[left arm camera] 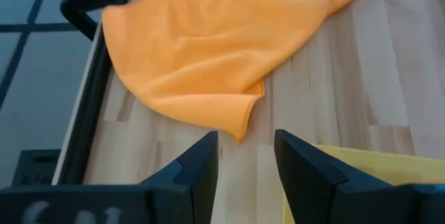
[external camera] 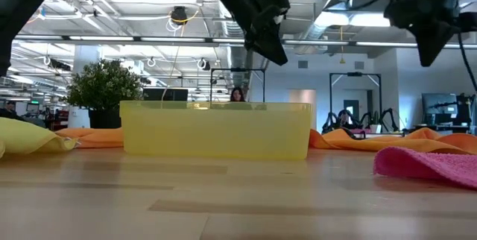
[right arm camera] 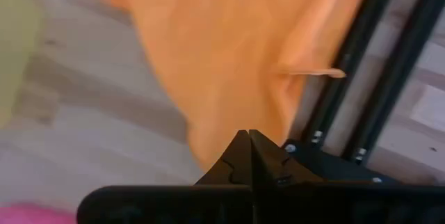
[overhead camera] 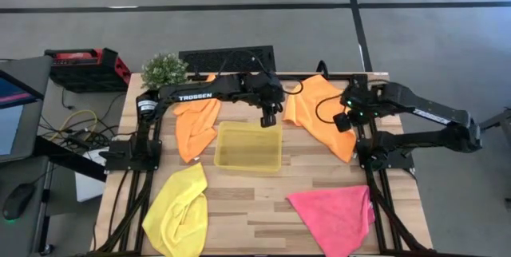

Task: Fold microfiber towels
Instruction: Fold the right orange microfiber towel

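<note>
Four towels lie on the wooden table: an orange one (overhead camera: 196, 125) at far left, a second orange one (overhead camera: 319, 107) at far right, a yellow one (overhead camera: 180, 205) at near left, and a pink one (overhead camera: 335, 213) at near right. My left gripper (overhead camera: 270, 115) is open and empty. It hangs above the far edge of the yellow tray (overhead camera: 249, 147), facing the right orange towel's near corner (left arm camera: 243, 121). My right gripper (overhead camera: 345, 120) is shut and empty, raised above the right orange towel (right arm camera: 229, 57). The low view shows both grippers, left (external camera: 272, 46) and right (external camera: 432, 46), well above the table.
The translucent yellow tray (external camera: 216, 128) stands at the table's middle. A potted plant (overhead camera: 165, 69) and a black panel (overhead camera: 227, 57) sit at the far edge. Black frame rails (right arm camera: 361, 78) run along the table's right side. Bare wood shows between the yellow and pink towels.
</note>
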Motion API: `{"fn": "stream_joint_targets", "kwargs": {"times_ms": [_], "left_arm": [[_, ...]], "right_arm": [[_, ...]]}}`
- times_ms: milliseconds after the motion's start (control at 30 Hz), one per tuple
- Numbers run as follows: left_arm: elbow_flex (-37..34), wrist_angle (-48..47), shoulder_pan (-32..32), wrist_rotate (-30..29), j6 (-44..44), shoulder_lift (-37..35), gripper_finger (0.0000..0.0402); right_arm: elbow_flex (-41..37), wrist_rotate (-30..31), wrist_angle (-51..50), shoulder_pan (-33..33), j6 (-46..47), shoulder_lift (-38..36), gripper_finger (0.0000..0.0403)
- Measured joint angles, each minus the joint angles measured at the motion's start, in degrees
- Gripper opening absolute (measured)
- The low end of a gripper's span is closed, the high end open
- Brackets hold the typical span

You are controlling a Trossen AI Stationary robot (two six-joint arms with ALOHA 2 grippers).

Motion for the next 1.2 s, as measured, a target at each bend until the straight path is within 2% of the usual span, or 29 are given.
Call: {"fn": "stream_joint_targets", "kwargs": {"times_ms": [133,433,633,833,1000,1200], "left_arm": [[1.32,-1.25,0.0,0.01,-0.46,0.0,0.0135],[6.88,-8.65,0.0,0.01,-1.06,-0.03,0.0135],[8.83,-10.63,0.0,0.01,-1.12,-0.04,0.0135],[9.13,-11.55,0.0,0.02,-1.12,-0.04,0.0135],[9.13,-12.28,0.0,0.02,-1.39,-0.04,0.0135],[9.13,-12.33,-0.02,0.02,-1.49,-0.04,0.0135]], "right_arm": [[0.0,-0.15,0.06,-4.79,-7.01,4.67,0.0024],[0.0,-0.88,0.35,-14.43,-11.86,14.61,0.0106],[0.0,-0.81,2.91,-17.9,-25.04,20.93,0.0144],[0.02,3.17,3.01,-18.01,-28.55,26.39,0.015],[-0.41,3.28,2.92,-17.97,-30.67,29.78,0.0143],[-5.22,3.3,4.59,-17.97,-33.33,30.87,0.0135]]}}
